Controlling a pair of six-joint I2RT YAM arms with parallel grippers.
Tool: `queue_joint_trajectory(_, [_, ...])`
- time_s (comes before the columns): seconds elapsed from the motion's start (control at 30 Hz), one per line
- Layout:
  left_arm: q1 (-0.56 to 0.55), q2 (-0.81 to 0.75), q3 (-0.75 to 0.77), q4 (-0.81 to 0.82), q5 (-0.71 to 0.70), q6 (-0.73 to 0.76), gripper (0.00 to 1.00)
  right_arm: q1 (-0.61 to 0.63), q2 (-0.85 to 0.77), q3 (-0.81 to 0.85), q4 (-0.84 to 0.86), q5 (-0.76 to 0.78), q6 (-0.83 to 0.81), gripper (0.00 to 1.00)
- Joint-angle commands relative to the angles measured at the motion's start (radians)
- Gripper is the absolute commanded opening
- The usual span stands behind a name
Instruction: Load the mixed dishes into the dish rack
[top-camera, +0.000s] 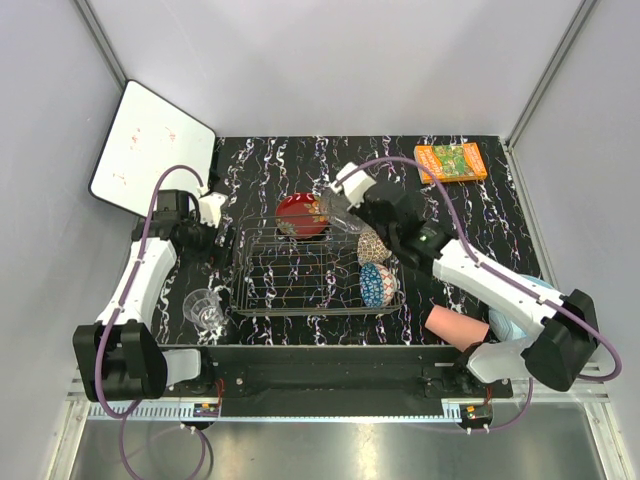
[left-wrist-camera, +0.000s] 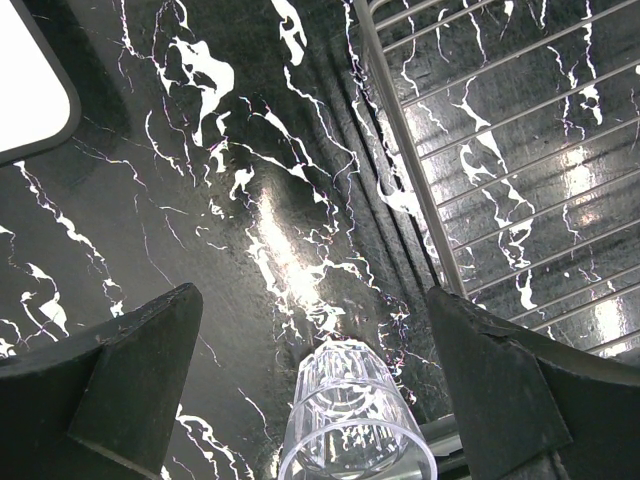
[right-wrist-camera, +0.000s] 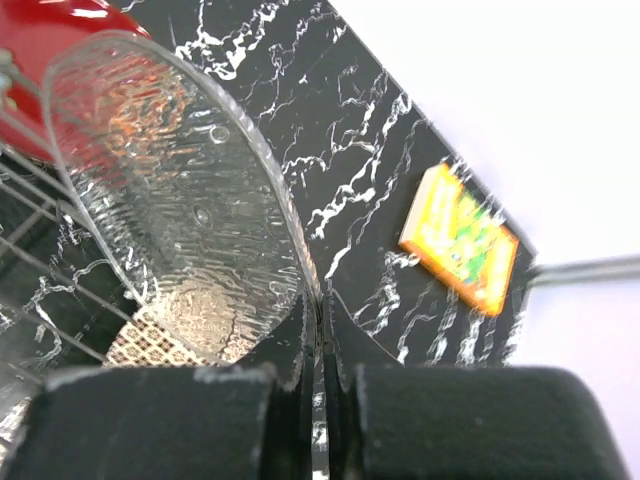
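Note:
The wire dish rack (top-camera: 258, 283) sits mid-table; its edge shows in the left wrist view (left-wrist-camera: 400, 140). The beige-brown patterned bowl (top-camera: 373, 245) and the blue patterned bowl (top-camera: 377, 284) stand on edge at its right end. The red gold-patterned dish (top-camera: 298, 213) is at its far side. My right gripper (top-camera: 356, 210) is shut on the rim of the clear glass bowl (top-camera: 338, 215), tilted on edge over the rack's far right corner (right-wrist-camera: 170, 190). My left gripper (top-camera: 207, 245) is open above the table, apart from the clear glass cup (top-camera: 207, 308) (left-wrist-camera: 350, 430). The salmon-pink cup (top-camera: 455, 325) lies front right.
An orange book (top-camera: 451, 161) lies at the far right, also in the right wrist view (right-wrist-camera: 460, 240). A white board (top-camera: 150, 150) leans at the far left. A light blue dish sits partly hidden under my right arm. Grey walls enclose the table.

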Motion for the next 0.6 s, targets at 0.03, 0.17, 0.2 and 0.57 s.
queue_joint_trajectory(0.03, [0.006,0.008,0.003,0.040,-0.014,0.000,0.99,0.090,-0.049,-0.047,0.196,0.136,-0.236,0.00])
queue_joint_trajectory(0.17, [0.006,0.009,0.000,0.045,-0.011,-0.001,0.99,0.137,-0.032,-0.090,0.275,0.176,-0.338,0.00])
queue_joint_trajectory(0.2, [0.006,0.008,-0.001,0.045,-0.010,-0.001,0.99,0.148,-0.029,-0.095,0.284,0.182,-0.352,0.00])
queue_joint_trajectory(0.57, [0.006,0.008,-0.014,0.057,-0.007,-0.003,0.99,0.199,-0.044,-0.204,0.346,0.176,-0.473,0.00])
